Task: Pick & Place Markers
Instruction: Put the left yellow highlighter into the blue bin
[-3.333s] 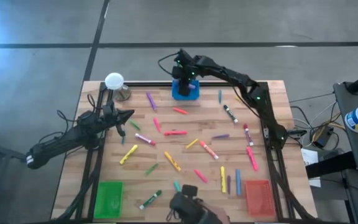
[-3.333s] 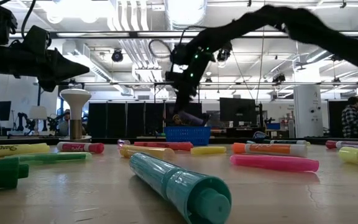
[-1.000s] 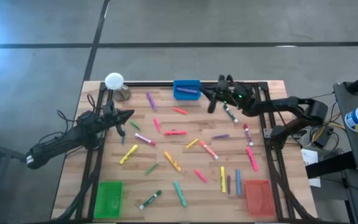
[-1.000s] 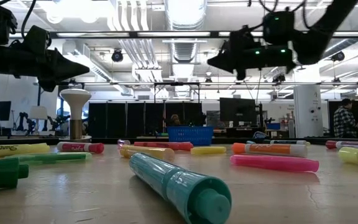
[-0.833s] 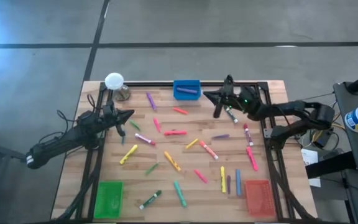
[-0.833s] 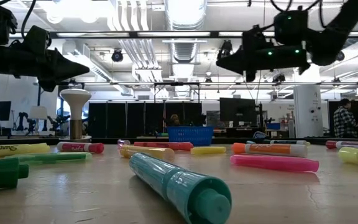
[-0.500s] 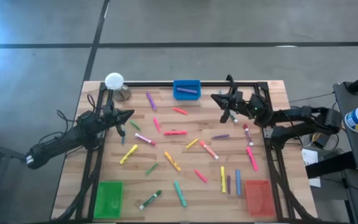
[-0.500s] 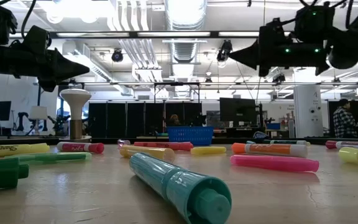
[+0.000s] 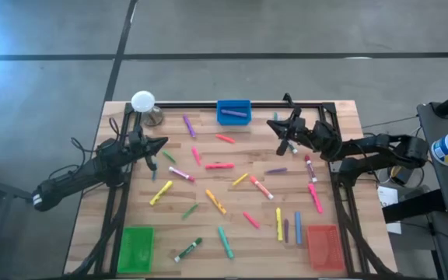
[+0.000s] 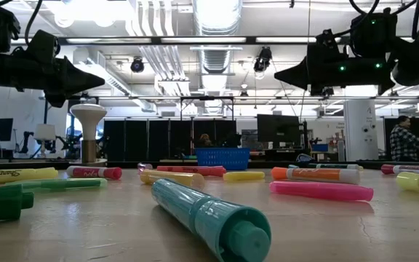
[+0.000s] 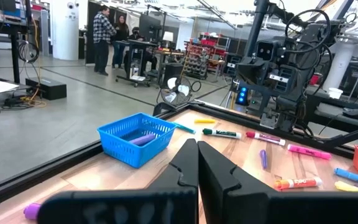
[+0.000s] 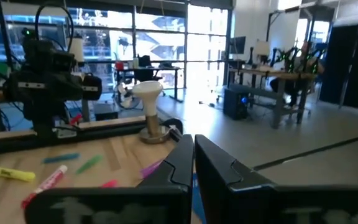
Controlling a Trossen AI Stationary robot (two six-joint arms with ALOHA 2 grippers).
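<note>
- I see the markers (image 9: 218, 166) scattered loose over the middle of the wooden table (image 9: 348, 113), lying flat in pink, red, yellow, green, purple, blue and orange; most are apart from one another.
- One purple marker (image 9: 234, 113) lies inside the blue tray (image 9: 233, 103), which sits at the middle of the table's far edge.
- A white-bodied marker with a green cap (image 9: 187, 250) lies near the front edge, just beside the green tray (image 9: 137, 247) at the front left corner.
- The red tray (image 9: 322, 245) sits at the front right corner, with a yellow, a purple and a blue marker lying side by side just beside it.
- My right gripper (image 9: 273, 124) is above the far right part of the table, fingers pressed together with nothing between them, clear of the markers below.
- My left gripper (image 9: 162, 143) waits above the left edge, fingers likewise pressed together and empty.
- A white-topped, mushroom-shaped object on a metal base (image 9: 144, 104) stands at the far left corner.
- In the low view a teal marker (image 10: 208, 216) lies closest to the camera.
</note>
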